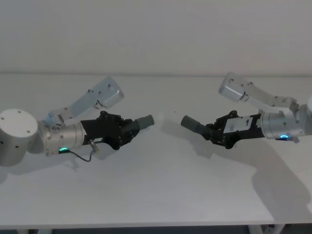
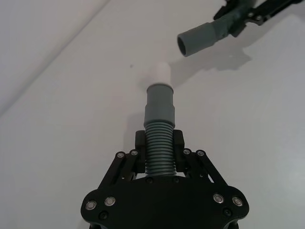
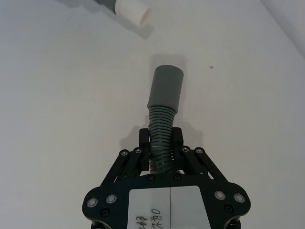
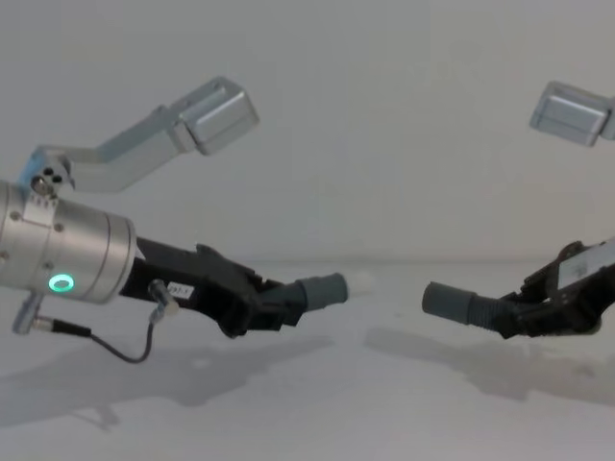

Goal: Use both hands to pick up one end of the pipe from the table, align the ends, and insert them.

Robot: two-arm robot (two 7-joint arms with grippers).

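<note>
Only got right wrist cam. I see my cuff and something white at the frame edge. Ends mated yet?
Observer: No. Head view shows an open gap between the left cuff and the right cuff, which face each other.
Operator: What's the white thing?
Observer: A white tip sticking out of the left cuff, per the left wrist view.
Operator: Left grip ok?
Observer: Left hand is shut on the ribbed left hose piece just behind its cuff.
Operator: Heights?
Observer: Chest view: left hose piece and right hose piece are both up off the table; the left cuff looks slightly higher.
</note>
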